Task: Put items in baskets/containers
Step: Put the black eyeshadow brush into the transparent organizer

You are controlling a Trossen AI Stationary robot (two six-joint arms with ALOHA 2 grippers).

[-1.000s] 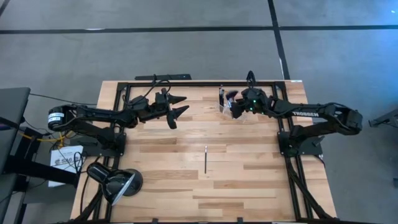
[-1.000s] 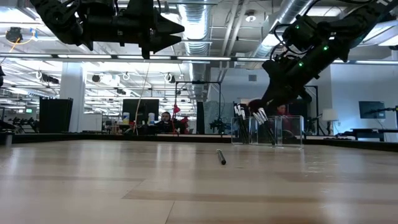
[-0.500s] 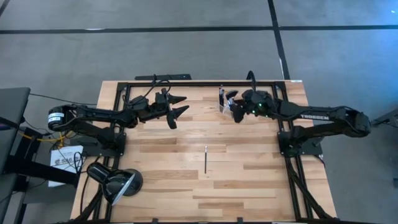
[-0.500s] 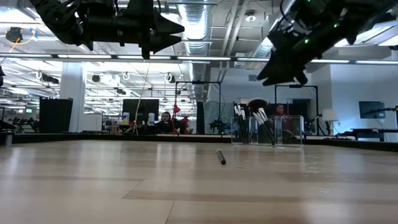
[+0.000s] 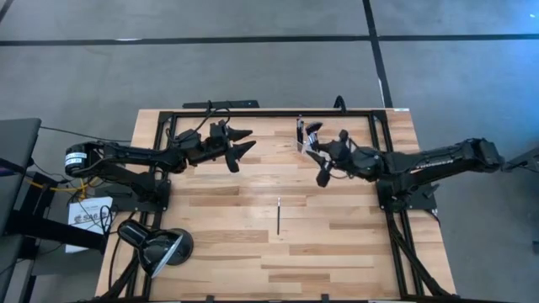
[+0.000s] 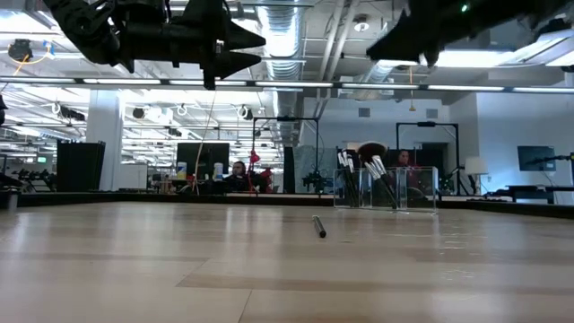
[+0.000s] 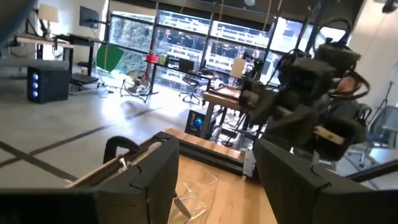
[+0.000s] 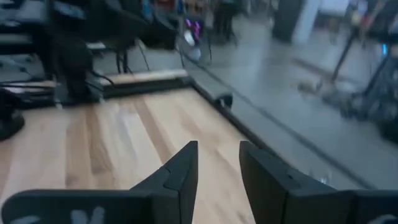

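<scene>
Lamp (image 5: 157,245), a black dome-shaped thing near the table's front-left corner, sits well clear of the work and poses little risk. Farther along, the left gripper (image 5: 240,145) hangs raised over the back-left part of the table (image 5: 219,252), fingers apart and holding nothing; it waits there, and the only hazard I judge from it is a sweep toward the middle while the other arm is reaching. One thin dark brush (image 5: 279,215) lies alone on the bare wood near the table's centre, pointing roughly front to back, apart from everything else. It looks slim and round, so a pinch from above could roll it aside or skid it along the boards if the fingers close off-centre. To its right and up high, the right gripper (image 5: 321,170) hovers between that brush and the clear holder (image 5: 308,141), fingers parted by a narrow gap and empty in its wrist view. The holder stands near the back edge, right of centre, already bristling with brushes (image 6: 372,169), including the fluffy-headed one. That crowding is the main worry: a new handle could catch on leaning stems, tip the light see-through container, or knock a brush out onto the table.
</scene>
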